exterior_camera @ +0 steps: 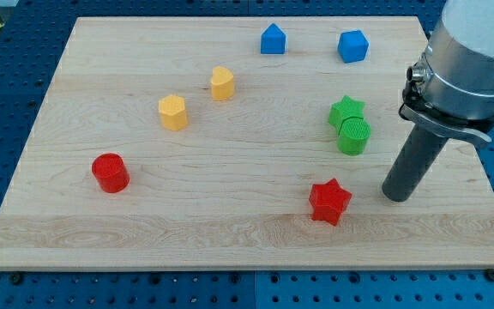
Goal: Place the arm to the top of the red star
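The red star (329,202) lies on the wooden board (230,232) at the view's lower right. My tip (394,196) rests on the board to the right of the red star, about level with it and a short gap away. The rod rises from there to the grey arm body at the view's upper right. The tip touches no block.
A green star (346,111) and a green cylinder (354,136) sit touching above the red star. A red cylinder (110,172) is at the left. A yellow hexagon (172,112) and a yellow heart (222,83) are upper middle. Two blue blocks (273,39) (352,45) are at the top.
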Robot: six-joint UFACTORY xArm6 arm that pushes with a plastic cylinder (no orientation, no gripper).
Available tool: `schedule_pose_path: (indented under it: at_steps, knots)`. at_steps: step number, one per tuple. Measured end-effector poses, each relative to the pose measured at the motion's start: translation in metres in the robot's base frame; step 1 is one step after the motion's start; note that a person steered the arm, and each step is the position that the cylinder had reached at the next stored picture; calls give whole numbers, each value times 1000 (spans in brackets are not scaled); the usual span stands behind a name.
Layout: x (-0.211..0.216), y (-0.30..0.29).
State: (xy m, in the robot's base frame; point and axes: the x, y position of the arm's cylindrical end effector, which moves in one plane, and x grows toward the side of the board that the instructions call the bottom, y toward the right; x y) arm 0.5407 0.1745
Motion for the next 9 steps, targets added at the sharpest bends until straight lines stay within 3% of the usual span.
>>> schedule_pose_path:
  at_steps: [9]
  knots:
    - [-21,-18]
